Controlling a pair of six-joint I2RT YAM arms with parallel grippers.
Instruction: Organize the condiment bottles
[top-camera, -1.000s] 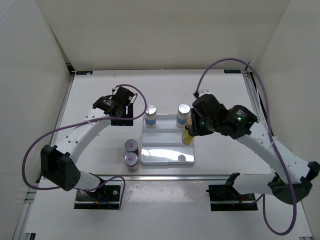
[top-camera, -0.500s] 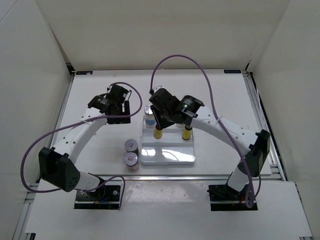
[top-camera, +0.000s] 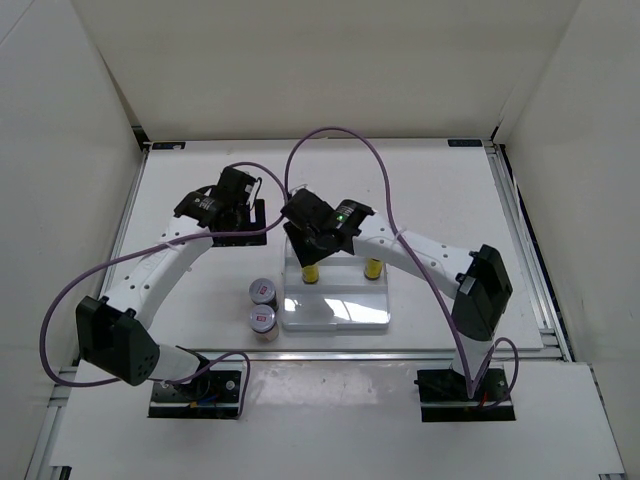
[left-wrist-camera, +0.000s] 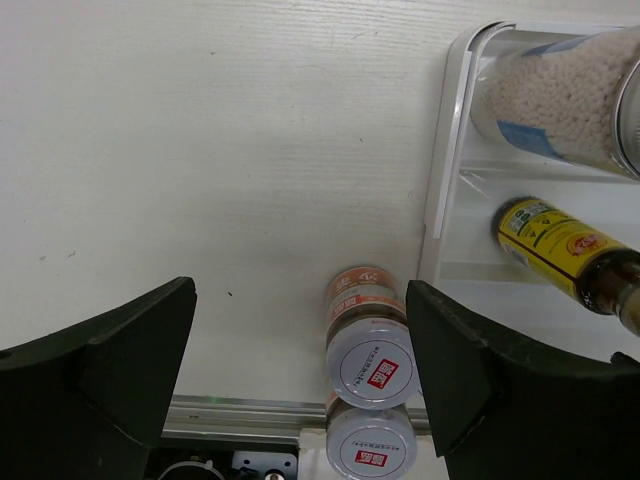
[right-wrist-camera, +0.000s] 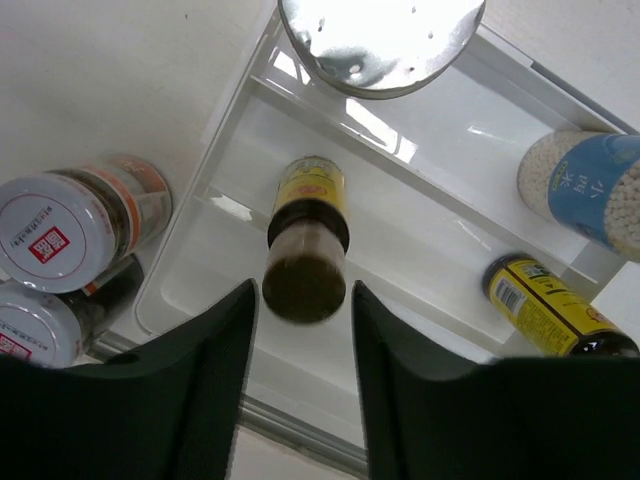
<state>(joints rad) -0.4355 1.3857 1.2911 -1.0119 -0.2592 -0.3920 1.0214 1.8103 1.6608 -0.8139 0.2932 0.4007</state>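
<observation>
The white stepped tray (top-camera: 335, 310) holds two slim yellow bottles, one at the left (top-camera: 313, 271) and one at the right (top-camera: 373, 267). My right gripper (top-camera: 312, 240) hovers over the left one. In the right wrist view my right gripper (right-wrist-camera: 302, 290) is open, with that bottle's tan cap (right-wrist-camera: 305, 275) between the fingers and a narrow gap each side. Two white bottles (right-wrist-camera: 585, 190) (right-wrist-camera: 380, 35) stand on the tray's back step. Two silver-lidded jars (top-camera: 263, 291) (top-camera: 264, 319) stand left of the tray. My left gripper (top-camera: 240, 222) (left-wrist-camera: 300, 290) is wide open and empty above the table.
The tray's left rim (left-wrist-camera: 440, 180) lies right beside the jars (left-wrist-camera: 370, 365). A white bottle (left-wrist-camera: 560, 95) and a yellow bottle (left-wrist-camera: 560, 245) show in the left wrist view. White walls enclose the table. The right arm's cable loops over the back of the table.
My right arm has swung left across the tray. A second yellow bottle now stands at the tray's left, under the open right gripper. The left arm has barely moved.
</observation>
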